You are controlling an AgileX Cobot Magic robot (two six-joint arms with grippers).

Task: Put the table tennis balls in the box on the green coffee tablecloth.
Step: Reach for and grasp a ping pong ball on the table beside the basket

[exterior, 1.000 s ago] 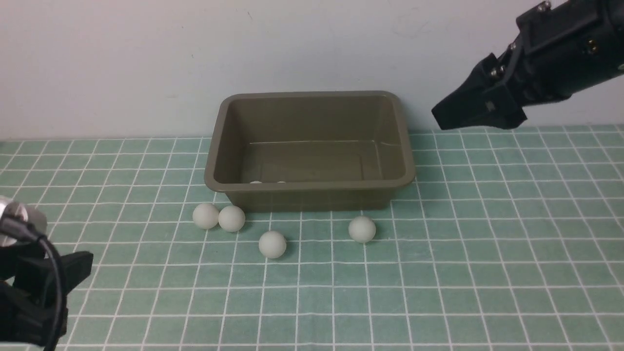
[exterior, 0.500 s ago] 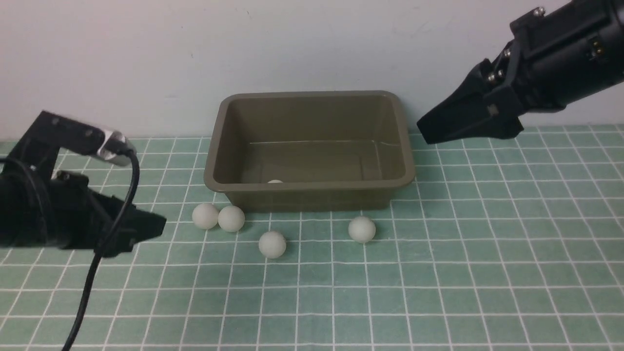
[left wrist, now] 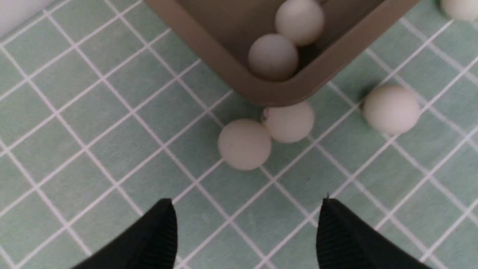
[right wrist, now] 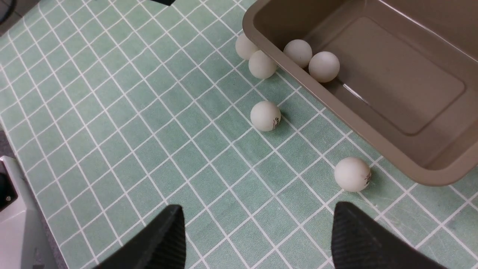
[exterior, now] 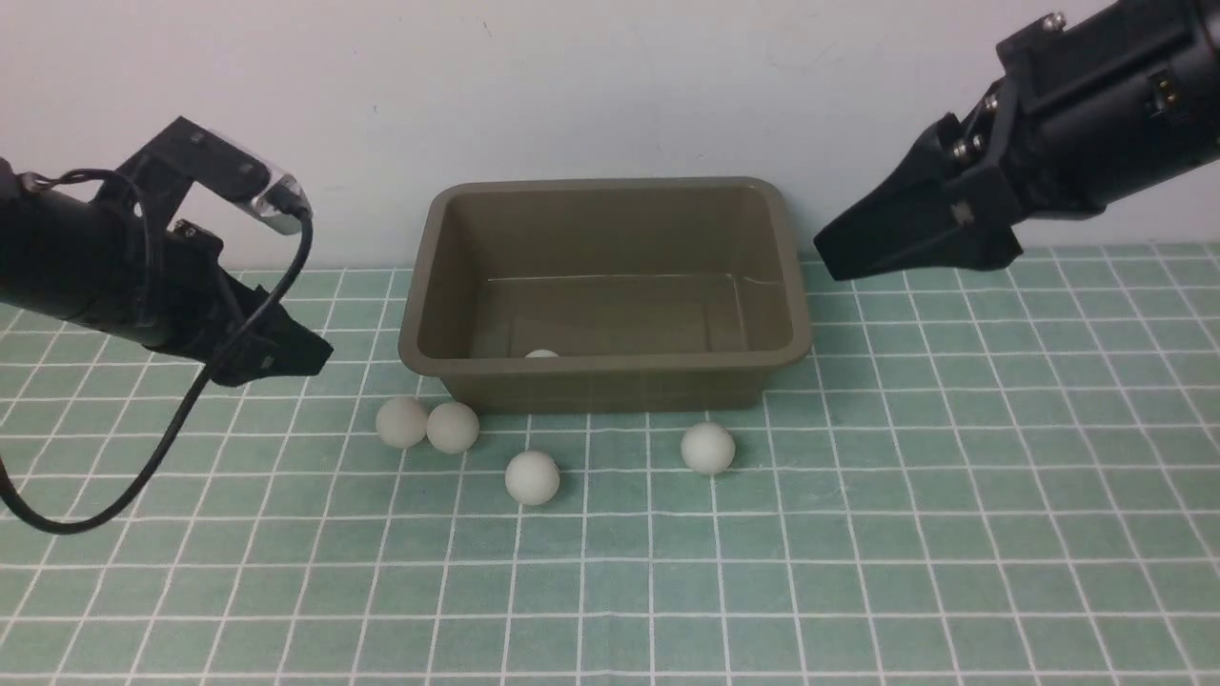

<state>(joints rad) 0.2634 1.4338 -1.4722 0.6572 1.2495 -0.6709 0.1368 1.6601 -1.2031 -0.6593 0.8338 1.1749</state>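
Observation:
The olive-brown box [exterior: 610, 362] stands on the green coffee tablecloth [exterior: 858, 534] at the back middle. Two table tennis balls [right wrist: 297, 53] [right wrist: 324, 66] lie inside it by the near left corner. Several more rest on the cloth in front: a touching pair [exterior: 401, 422] [exterior: 452, 427], one [exterior: 532, 477] nearer, one [exterior: 708, 448] to the right. My left gripper [exterior: 305, 354] hovers left of the box, open and empty [left wrist: 246, 203], pointing at the pair [left wrist: 244, 144]. My right gripper [exterior: 834, 257] hangs to the right of the box, open and empty [right wrist: 257, 211].
A pale wall [exterior: 591, 86] rises directly behind the box. A black cable [exterior: 172, 438] droops from my left wrist down to the cloth. A white piece of equipment [right wrist: 15, 224] shows beyond the cloth's edge in the right wrist view.
My left arm has swung up from the lower left corner toward the box's left side. My right gripper shifted slightly left and down, then held. The balls inside the box rolled.

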